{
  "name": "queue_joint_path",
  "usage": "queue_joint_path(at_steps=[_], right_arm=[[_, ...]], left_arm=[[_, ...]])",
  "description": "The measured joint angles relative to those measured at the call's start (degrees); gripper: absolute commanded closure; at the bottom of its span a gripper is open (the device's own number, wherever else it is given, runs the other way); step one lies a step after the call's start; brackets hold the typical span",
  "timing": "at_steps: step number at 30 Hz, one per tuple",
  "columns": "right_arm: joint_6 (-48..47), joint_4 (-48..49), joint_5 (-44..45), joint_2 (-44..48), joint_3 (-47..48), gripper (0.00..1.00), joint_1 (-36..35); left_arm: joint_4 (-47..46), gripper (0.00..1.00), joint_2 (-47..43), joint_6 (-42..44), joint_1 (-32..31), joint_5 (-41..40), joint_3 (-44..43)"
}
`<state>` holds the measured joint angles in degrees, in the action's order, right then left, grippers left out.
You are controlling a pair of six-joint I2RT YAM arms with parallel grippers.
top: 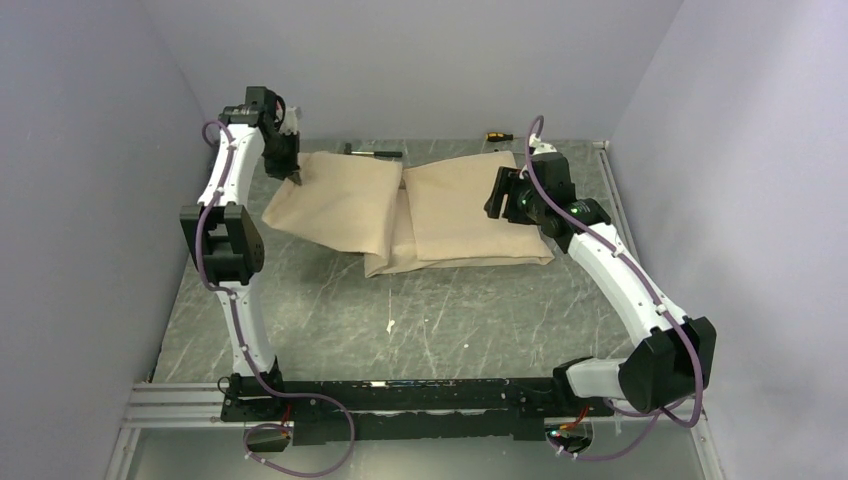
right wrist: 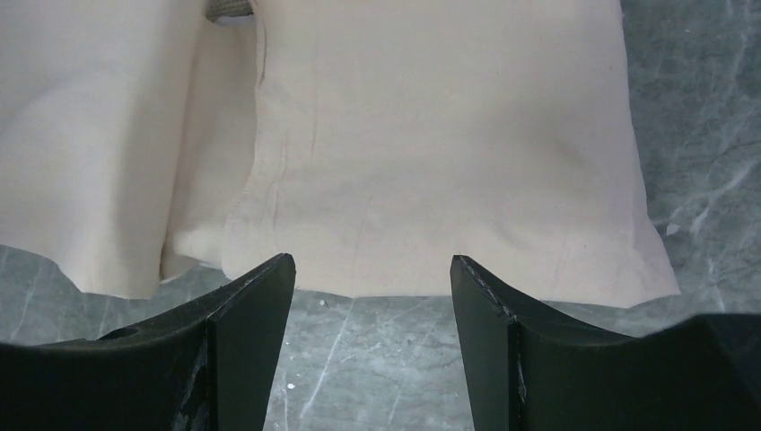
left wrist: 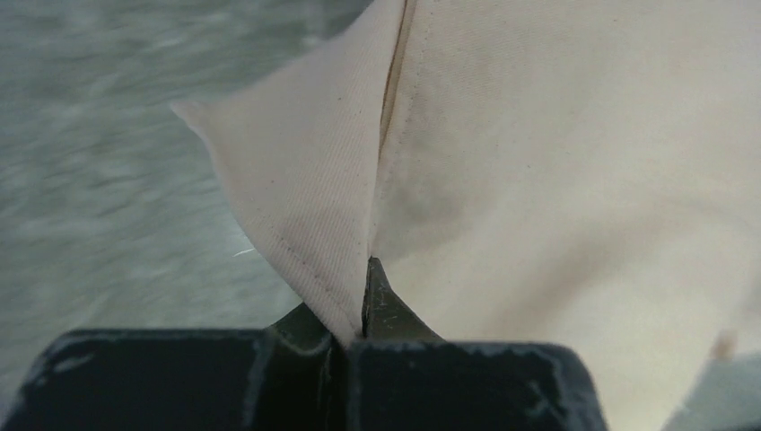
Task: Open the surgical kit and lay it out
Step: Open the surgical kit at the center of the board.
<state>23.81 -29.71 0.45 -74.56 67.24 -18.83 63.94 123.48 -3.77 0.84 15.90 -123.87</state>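
Note:
The surgical kit shows as a large beige wrap cloth (top: 440, 215) lying folded in two flaps across the far half of the table; whatever it wraps is hidden. At the cloth's far left corner my left gripper (top: 296, 178) is shut on the hemmed edge. In the left wrist view that cloth (left wrist: 556, 180) is pinched in the left gripper (left wrist: 363, 305) and the corner stands up in a fold. My right gripper (top: 497, 205) hovers open over the right flap. The right wrist view has the right gripper (right wrist: 372, 269) wide apart above the cloth's (right wrist: 431, 162) near edge, holding nothing.
A small black-handled hammer (top: 375, 153) lies just behind the cloth, and a yellow-handled screwdriver (top: 497, 134) rests at the back near the wall. Walls close the table on three sides. A metal rail (top: 612, 190) runs along the right edge.

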Motion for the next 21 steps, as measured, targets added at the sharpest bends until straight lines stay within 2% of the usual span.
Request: queue_joint_path(at_steps=[4, 11, 20, 21], right_arm=[[-0.13, -0.26, 0.07, -0.11, -0.13, 0.32, 0.61], [-0.76, -0.85, -0.07, -1.51, -0.15, 0.32, 2.78], [-1.05, -1.62, -0.98, -3.98, -0.11, 0.33, 4.46], [-1.07, -1.86, -1.01, -4.22, -0.02, 0.33, 4.50]], left_arm=[[0.83, 1.00, 0.00, 3.17, 1.46, -15.10, 0.00], [-0.90, 1.00, -0.02, 8.15, 2.71, -34.25, 1.18], [-4.15, 0.99, 0.35, 10.75, 2.67, -48.11, 4.63], [-4.52, 0.84, 0.48, 10.84, 2.67, -49.24, 4.63]])
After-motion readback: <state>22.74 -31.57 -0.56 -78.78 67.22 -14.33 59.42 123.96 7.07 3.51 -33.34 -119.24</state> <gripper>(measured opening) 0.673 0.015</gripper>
